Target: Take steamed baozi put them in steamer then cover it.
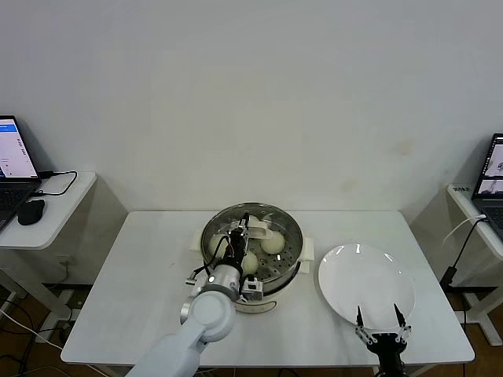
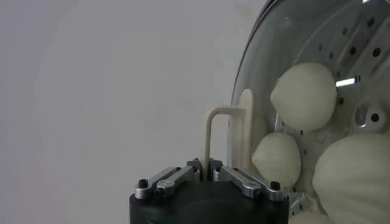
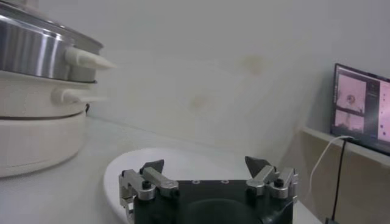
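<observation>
The left hand [image 1: 238, 233] is pinched tight on the cream handle [image 2: 226, 137] of the glass lid [image 2: 292, 55]. It holds the lid over the shiny steamer [image 1: 292, 263], which sits in the middle of the counter [image 1: 141, 267]. The lid looks tipped and I cannot tell if it is resting on the rim yet. Under the glass, the white buns [image 2: 304, 96] sit close together on the tray with holes.

The right hand [image 1: 382, 330] is spread wide and holds nothing. It waits at the near right, by the near edge of the white plate [image 1: 365, 283].

What could go wrong? If the lid comes down crooked, one edge could catch the rim and slide off. If the hand lets go too soon, the glass could bang down. A tall bun could also keep the lid from sitting flat.
</observation>
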Motion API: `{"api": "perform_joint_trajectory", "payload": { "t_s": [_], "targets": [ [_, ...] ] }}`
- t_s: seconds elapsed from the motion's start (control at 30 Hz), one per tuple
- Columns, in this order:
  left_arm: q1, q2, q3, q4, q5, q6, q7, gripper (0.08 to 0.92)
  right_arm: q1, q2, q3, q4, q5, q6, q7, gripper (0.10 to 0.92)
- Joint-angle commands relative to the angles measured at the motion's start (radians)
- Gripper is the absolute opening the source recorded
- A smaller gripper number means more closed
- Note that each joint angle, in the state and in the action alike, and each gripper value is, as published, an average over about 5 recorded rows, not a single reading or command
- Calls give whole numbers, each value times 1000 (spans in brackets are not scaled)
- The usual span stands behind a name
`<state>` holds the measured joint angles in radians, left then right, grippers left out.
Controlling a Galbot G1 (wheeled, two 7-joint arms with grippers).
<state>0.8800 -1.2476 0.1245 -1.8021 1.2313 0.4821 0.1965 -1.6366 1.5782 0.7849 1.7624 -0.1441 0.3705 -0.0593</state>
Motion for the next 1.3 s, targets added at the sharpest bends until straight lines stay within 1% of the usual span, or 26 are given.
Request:
{"api": "perform_joint_trajectory", "payload": {
  "t_s": [0.03,0.27,0.37,0.5,0.63,0.77,0.9,0.93,1.0,1.07,1.1,1.13,1.2,1.23,1.3],
  "targets": [
    [3,-3,0,3,3,-3,1,149,0,0,-1,1,-1,1,-1,823],
    [17,-4,-8,-3,5,-5,-7,149,-1,0,-1,1,-2,1,-1,823],
    [28,-1,-14,-22,-1,-4,-12,185,0,1,-3,1,-3,0,-1,823],
    [61,13,-28,-74,-25,-7,-25,292,-1,1,-4,1,-5,-1,-1,823],
    [122,40,-51,-148,-95,-15,-58,414,-2,0,-4,1,-6,-1,-1,823],
    [203,70,-93,-231,-228,-44,-135,526,-2,0,-4,-1,-7,0,-1,823],
    [300,103,-157,-336,-456,-74,-219,639,-5,0,-9,-3,-12,3,-1,823],
    [329,109,-179,-358,-526,-91,-254,674,-6,0,-10,-3,-12,3,-1,823],
    [402,117,-230,-384,-698,-162,-355,725,-10,0,-12,-1,-13,5,-1,823],
    [483,118,-291,-378,-905,-282,-451,778,-14,0,-13,4,-13,5,-1,823],
    [527,114,-331,-364,-1013,-357,-480,793,-16,-1,-15,7,-13,5,-2,823],
    [569,108,-375,-348,-1101,-427,-492,809,-18,-1,-17,11,-12,5,-2,823],
    [642,94,-464,-318,-1247,-518,-499,818,-24,-5,-23,20,-10,4,-3,823],
    [672,89,-502,-309,-1308,-539,-501,821,-29,-10,-28,25,-6,3,-4,823],
    [724,84,-555,-306,-1407,-536,-516,822,-45,-24,-41,35,12,0,-8,823]
  ]
}}
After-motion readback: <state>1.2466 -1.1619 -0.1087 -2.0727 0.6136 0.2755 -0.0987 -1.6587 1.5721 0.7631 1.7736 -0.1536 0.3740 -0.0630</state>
